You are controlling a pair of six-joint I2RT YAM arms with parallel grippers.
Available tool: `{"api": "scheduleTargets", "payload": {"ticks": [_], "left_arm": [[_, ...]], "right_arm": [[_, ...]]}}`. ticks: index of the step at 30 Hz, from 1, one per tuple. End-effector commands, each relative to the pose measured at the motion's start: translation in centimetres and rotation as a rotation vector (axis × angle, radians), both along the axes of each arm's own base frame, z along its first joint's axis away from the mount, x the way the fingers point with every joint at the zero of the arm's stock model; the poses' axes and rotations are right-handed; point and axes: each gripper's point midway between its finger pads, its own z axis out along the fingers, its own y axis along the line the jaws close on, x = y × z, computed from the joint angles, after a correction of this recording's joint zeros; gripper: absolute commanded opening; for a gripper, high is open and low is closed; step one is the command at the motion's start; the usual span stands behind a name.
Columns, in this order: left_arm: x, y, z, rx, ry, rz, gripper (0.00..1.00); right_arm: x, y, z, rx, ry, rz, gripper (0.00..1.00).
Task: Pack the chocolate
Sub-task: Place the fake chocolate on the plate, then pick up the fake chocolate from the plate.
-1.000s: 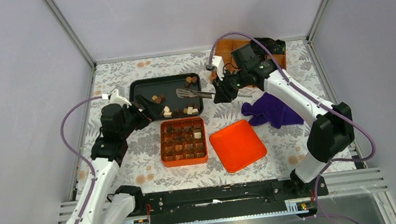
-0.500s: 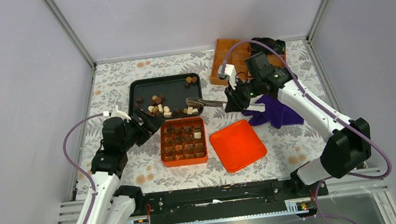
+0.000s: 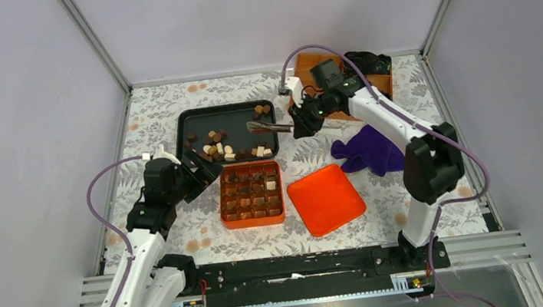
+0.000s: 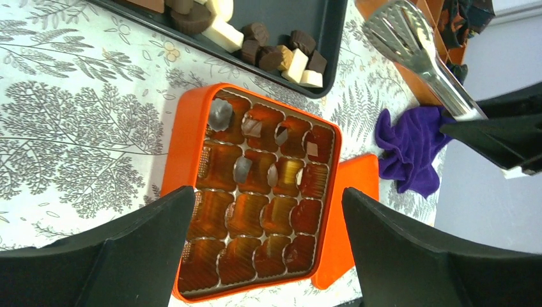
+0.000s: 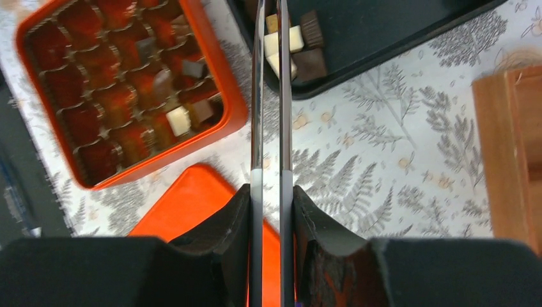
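Floral-print table (image 3: 184,225) carries the lot. Black rectangular metal tray (image 3: 230,119) sits just behind the orange plastic grid box (image 3: 221,198). Flat orange square lid (image 3: 326,199) is just right of the box, with the crumpled purple cloth (image 3: 368,152) further right and behind. My left gripper (image 4: 265,256) hangs at the box's left side, fingers spread wide, nothing in them. My right gripper (image 5: 271,204) is clenched on the handle of the steel slotted tongs (image 4: 409,32). Their head hovers behind the box's far-right corner, at the tray's right edge, and looks empty. Bite-size chocolate pieces (image 4: 281,57), dark, tan and cream, lie loose in the tray behind the box. A few are seated in its far rows; the near rows look unfilled. My read: pick phase. Next: drop the tips onto the cluster nearest the box's far-right corner, pinch one piece only, carry it to a free cell.
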Motion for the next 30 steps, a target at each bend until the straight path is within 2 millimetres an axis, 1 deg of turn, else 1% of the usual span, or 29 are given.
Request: {"api": "scheduleTargets", "payload": {"ticks": [1, 3, 5, 8, 11, 13, 16, 20, 25, 30], "left_arm": [[1.5, 1.2, 1.4, 0.027, -0.064, 0.072, 0.92], [2.0, 1.2, 2.0, 0.012, -0.078, 0.090, 0.91], [2.5, 1.4, 2.5, 0.037, -0.096, 0.089, 0.91], [3.1, 1.9, 2.5, 0.097, -0.096, 0.081, 0.92], [3.6, 2.1, 2.2, 0.126, -0.091, 0.075, 0.92], [3.9, 2.1, 1.7, 0.128, -0.089, 0.078, 0.92], [4.1, 2.2, 1.0, 0.123, -0.084, 0.086, 0.92], [4.2, 2.2, 0.7, 0.108, -0.092, 0.100, 0.92], [4.2, 2.3, 0.5, 0.123, -0.080, 0.096, 0.93], [4.1, 2.3, 0.5, 0.124, -0.074, 0.097, 0.92]], "right_arm": [[3.4, 2.7, 0.3, -0.032, -0.100, 0.045, 0.20], [4.3, 3.6, -0.7, -0.054, -0.102, 0.066, 0.25], [5.5, 4.8, -1.4, -0.065, -0.115, 0.077, 0.28], [6.7, 6.1, -2.6, -0.067, -0.114, 0.085, 0.30], [7.4, 7.2, -3.6, -0.072, -0.112, 0.100, 0.35], [7.8, 7.6, -4.7, -0.090, -0.111, 0.111, 0.38], [8.4, 8.0, -5.4, -0.102, -0.115, 0.115, 0.41], [9.3, 8.5, -6.0, -0.111, -0.124, 0.120, 0.47], [9.7, 9.6, -6.7, -0.115, -0.133, 0.139, 0.52], [10.1, 10.2, -7.2, -0.114, -0.141, 0.147, 0.53]]}}
